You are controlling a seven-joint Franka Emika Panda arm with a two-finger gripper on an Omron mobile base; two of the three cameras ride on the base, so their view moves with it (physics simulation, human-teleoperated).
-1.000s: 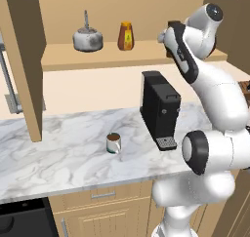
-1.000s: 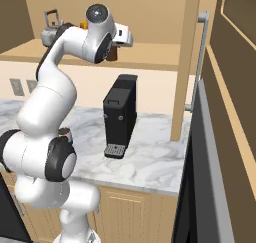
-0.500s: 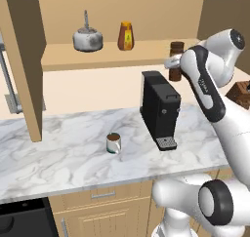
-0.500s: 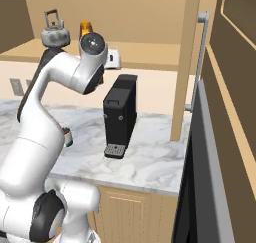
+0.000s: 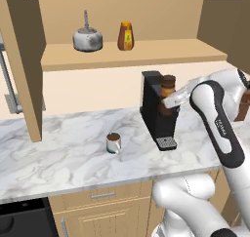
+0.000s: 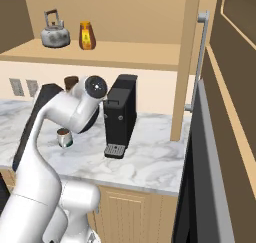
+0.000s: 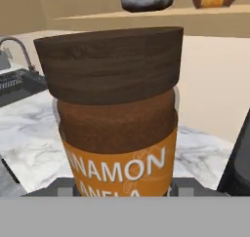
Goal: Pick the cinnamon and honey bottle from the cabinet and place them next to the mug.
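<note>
Hand view is showing the cinnamon (image 7: 117, 114) up close and upright — a clear jar of red-brown powder under a dark wooden cap, wearing an orange label on which white letters are reading "NAMON", the start of the word being hidden round the curve; a second line below is cut off. The jaws are gripping this jar low on its body. Left base view is showing the jar (image 5: 168, 86) held in the air just in front of the top of the black coffee machine (image 5: 157, 109), which is serving as the landmark here. The mug (image 5: 113, 143) is standing on the marble table (image 5: 58, 153) to the left of the coffee machine, well apart from the jar. The honey bottle (image 5: 126, 35) is sitting on the cabinet (image 5: 146, 50) shelf above and left of the coffee machine — its yellow label is too small to read — with the grey kettle (image 5: 87, 37) further left on the same shelf.
</note>
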